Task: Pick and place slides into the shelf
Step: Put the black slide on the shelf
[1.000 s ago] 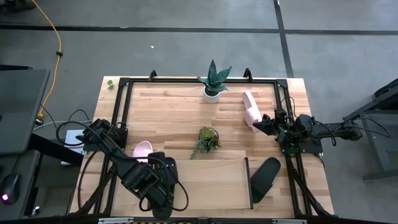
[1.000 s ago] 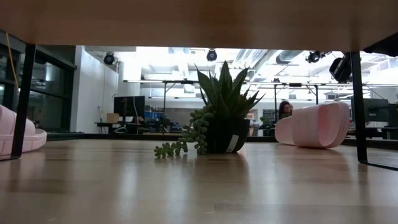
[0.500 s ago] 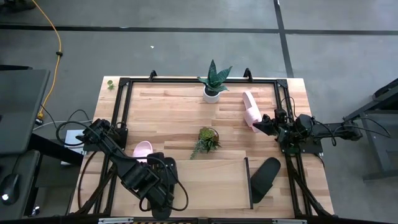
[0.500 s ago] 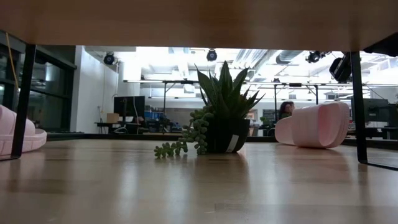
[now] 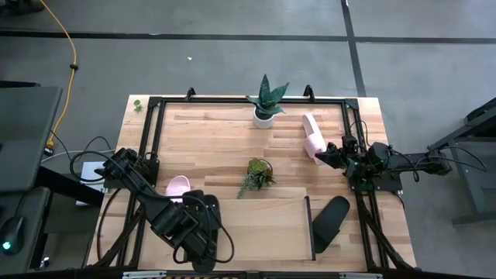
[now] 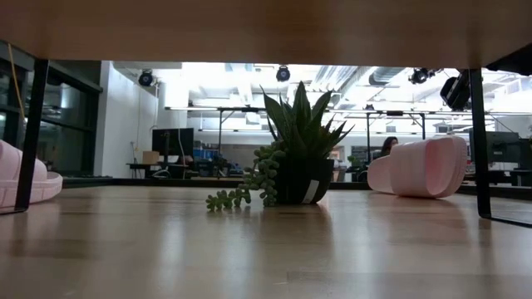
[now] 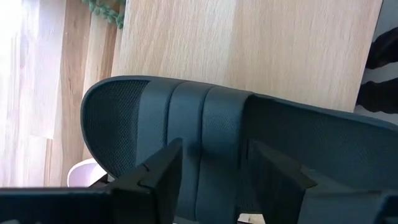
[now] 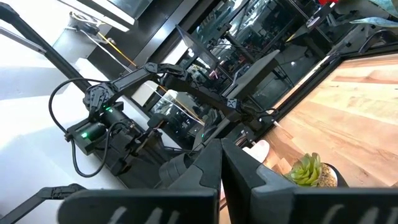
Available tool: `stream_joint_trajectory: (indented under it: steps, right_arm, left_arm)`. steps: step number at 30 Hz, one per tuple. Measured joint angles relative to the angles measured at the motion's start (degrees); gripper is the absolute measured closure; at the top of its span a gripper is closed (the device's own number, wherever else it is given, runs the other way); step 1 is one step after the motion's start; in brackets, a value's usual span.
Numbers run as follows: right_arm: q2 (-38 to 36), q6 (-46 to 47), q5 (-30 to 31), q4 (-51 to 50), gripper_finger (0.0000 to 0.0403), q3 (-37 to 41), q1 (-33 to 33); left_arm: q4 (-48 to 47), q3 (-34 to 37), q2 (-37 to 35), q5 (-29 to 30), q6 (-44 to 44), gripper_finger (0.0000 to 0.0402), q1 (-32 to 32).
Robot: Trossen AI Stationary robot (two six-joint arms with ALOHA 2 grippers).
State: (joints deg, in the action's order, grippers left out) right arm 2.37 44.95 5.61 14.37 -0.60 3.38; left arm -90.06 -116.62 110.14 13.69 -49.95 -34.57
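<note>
We find the left gripper (image 7: pixel 208 177) at the shelf's (image 5: pixel 263 225) left end, fingers (image 7: pixel 158 174) parted on either side of a black slide's (image 7: pixel 186 137) ribbed strap; we cannot tell whether they touch it. The strap is matte and foam-like, the sole beside it finely dimpled. In the high view the arm covers that slide. The right gripper (image 8: pixel 221 165) hangs beyond the shelf's far right corner with its fingers pressed together, holding nothing.

The shelf is a low, pale wooden board with thin black open frames (image 5: pixel 308 225) at its sides. A second black slide (image 5: pixel 331 219) lies just outside the right panel. One pink slide (image 5: pixel 177 187) lies just beyond the shelf's left far corner, partly under the left arm. The other pink slide (image 5: pixel 312 137) lies farther from the shelf, on the far right, on its side, near the right gripper.

A trailing green plant (image 5: pixel 257 173) in a dark pot stands just beyond the shelf's far edge, and a spiky plant (image 5: pixel 266 99) in a white pot stands well behind it.

All this rests on a plank tabletop (image 5: pixel 209 136) edged by a black frame (image 5: pixel 151 124), on a grey concrete floor (image 5: pixel 232 54) where a yellow cable (image 5: pixel 71 58) runs. The level view looks under the shelf's board into a bright workshop with ceiling lamps and desks.
</note>
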Motion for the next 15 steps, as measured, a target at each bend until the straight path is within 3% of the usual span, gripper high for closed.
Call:
stream_joint_trajectory:
  steps: [15]
  right_arm:
    - [0.02,0.89,-1.65,0.02,0.0402,0.00,0.00]
  left_arm:
    - [0.32,0.02,-6.65,0.91,-2.96,0.0235,0.07]
